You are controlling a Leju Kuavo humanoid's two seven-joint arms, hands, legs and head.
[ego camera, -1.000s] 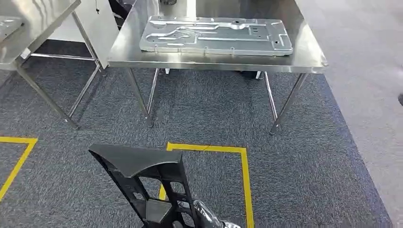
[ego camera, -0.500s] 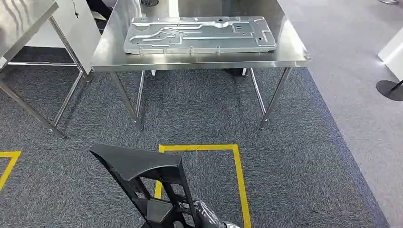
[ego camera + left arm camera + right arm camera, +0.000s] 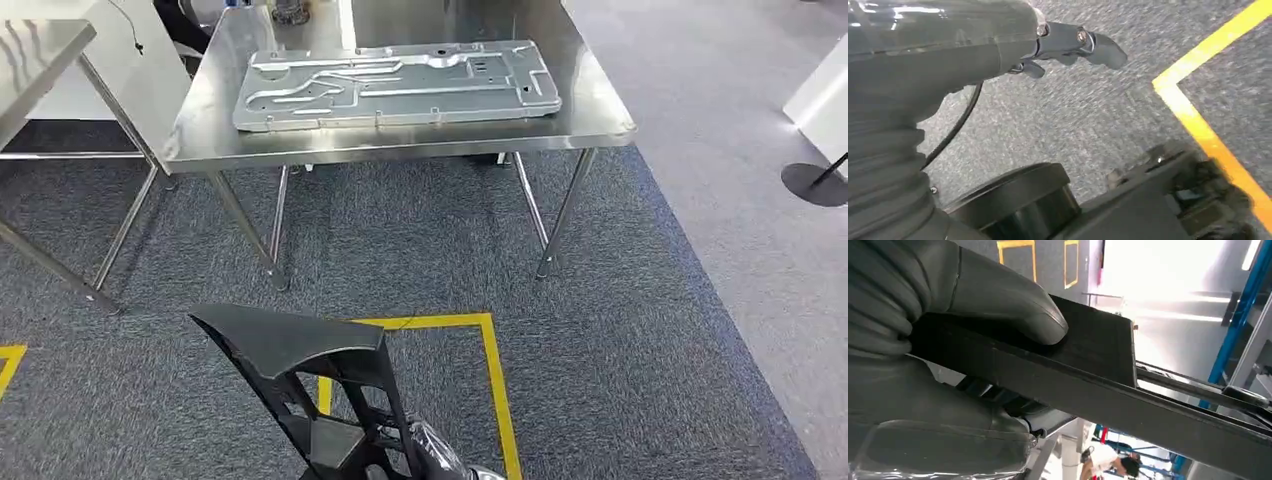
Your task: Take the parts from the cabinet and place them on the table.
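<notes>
The grey carpet floor (image 3: 640,330) is the biggest thing here. A lighter grey strip of floor runs along its right side. Yellow tape lines (image 3: 494,380) make a box shape on the carpet, close to the robot.

A shiny steel table (image 3: 590,115) stands far ahead, on thin metal legs. A big flat silver metal plate (image 3: 395,85) lies on top of it and covers much of the table top. Another steel table (image 3: 30,60) stands at the far left, and part of it shows.

The black plastic part (image 3: 300,350) is near the robot, low in the head view, held up above the carpet and the yellow lines. It has a flat, wide top and a frame with holes below.

The right hand (image 3: 948,340) grips this black part. Its thick grey thumb (image 3: 1013,305) presses flat on one side of the part, and the rest of the hand wraps under it.

The left hand (image 3: 998,45) hangs over the carpet. It holds nothing. Its dark fingers (image 3: 1088,42) stick out straight, close together.
</notes>
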